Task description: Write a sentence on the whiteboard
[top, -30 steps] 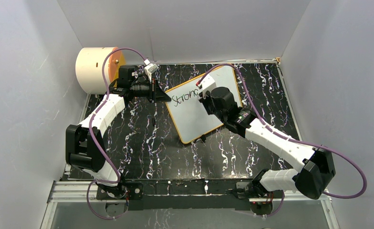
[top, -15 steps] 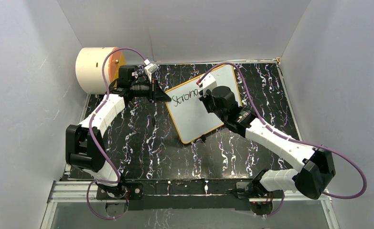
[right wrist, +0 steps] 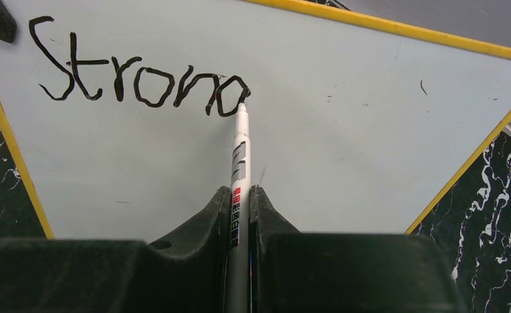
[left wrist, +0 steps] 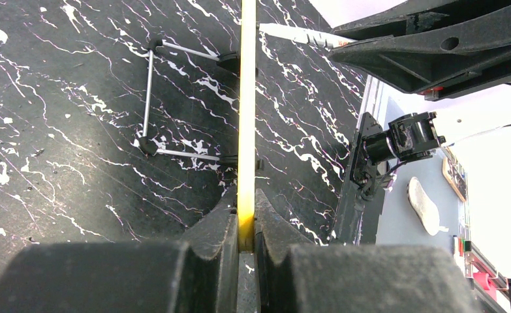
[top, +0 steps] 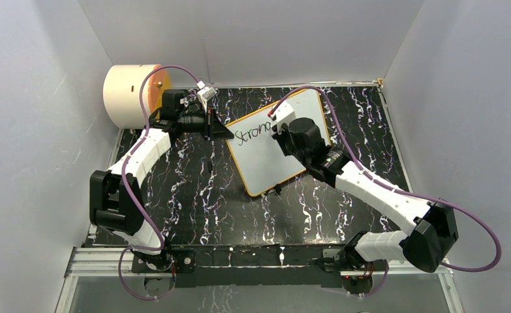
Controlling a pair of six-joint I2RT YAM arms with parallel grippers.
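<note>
top view: the whiteboard (top: 269,160) is on the black marbled table (top: 187,195), in the middle towards the far side, turned so that one corner points to the near edge; black letters run along its far left side; the left gripper (top: 226,132) meets the board at its left corner; the right gripper (top: 277,124) is over the written line, and its arm crosses the right part of the board; a cream cylinder (top: 128,94) with an orange face lies at the far left corner, apart from the board.

left wrist view: the two fingers (left wrist: 213,235) are closed narrow on the yellow frame of the board, which runs straight up between them; a thin wire stand (left wrist: 149,98) with black feet joins the frame on its left side.

right wrist view: the jaws are pinched on a white marker (right wrist: 241,150), which lies along the fingers; its tip touches the board at the last letter of the word (right wrist: 135,75), which reads "strono"; that last letter is a round with a small tail.
</note>
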